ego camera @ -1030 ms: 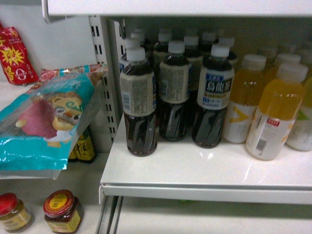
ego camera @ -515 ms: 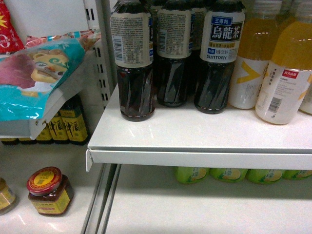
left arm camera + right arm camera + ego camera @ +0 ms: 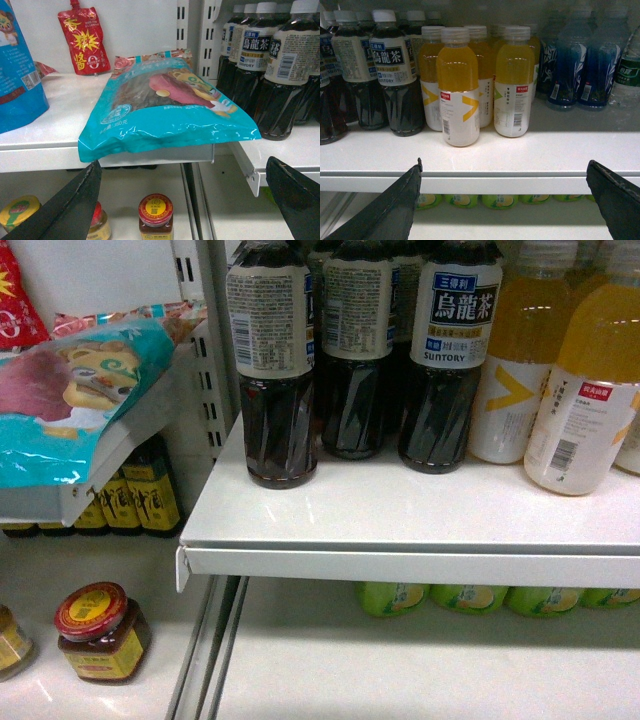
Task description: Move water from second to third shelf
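Water (image 3: 630, 75) far right on shelf (image 3: 520, 155), well beyond both wide-open, empty jaws.

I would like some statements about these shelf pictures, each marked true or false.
1. The dark tea bottles stand to the left of the orange drink bottles in the head view. True.
2. The right gripper holds a bottle. False: its fingers are spread wide with nothing between them.
3. A teal snack bag overhangs the front edge of its shelf. True.
4. The water, with its green label, stands at the left end of the row in the right wrist view. False: it is at the far right edge, beside the blue bottles.
5. A red-lidded jar stands on the lower level. True.
6. The left gripper is shut. False: it is open.
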Robot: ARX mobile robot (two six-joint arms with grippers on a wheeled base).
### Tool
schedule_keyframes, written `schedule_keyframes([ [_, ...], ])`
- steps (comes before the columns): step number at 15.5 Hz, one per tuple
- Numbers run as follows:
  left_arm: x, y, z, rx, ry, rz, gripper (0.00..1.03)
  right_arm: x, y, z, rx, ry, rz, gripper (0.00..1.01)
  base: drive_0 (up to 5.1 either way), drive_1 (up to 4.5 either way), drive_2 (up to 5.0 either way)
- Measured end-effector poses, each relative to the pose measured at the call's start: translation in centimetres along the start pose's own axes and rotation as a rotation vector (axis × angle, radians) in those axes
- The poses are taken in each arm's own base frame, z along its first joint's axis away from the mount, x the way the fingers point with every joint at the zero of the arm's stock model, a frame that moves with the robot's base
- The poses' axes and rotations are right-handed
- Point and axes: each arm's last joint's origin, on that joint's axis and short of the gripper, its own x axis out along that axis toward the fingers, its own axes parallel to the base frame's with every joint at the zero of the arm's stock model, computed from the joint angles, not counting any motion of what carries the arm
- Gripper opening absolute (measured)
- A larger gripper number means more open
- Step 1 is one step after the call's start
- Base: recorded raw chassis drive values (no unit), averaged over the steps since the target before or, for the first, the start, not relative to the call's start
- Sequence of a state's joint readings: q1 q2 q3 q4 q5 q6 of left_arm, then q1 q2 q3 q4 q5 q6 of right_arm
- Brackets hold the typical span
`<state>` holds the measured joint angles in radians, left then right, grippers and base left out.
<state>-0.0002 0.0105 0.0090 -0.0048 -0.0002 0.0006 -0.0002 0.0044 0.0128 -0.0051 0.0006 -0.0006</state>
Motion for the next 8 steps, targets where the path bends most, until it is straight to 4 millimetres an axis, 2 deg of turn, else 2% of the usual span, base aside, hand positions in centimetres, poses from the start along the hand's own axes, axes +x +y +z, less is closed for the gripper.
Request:
schedule_keyframes([
  [8, 0.00, 0.00, 0.00, 0.000, 0.000, 0.000, 0.98, 0.00, 0.00, 0.00, 0.000, 0.000, 0.000, 0.98, 0.0, 0.00, 0.0],
])
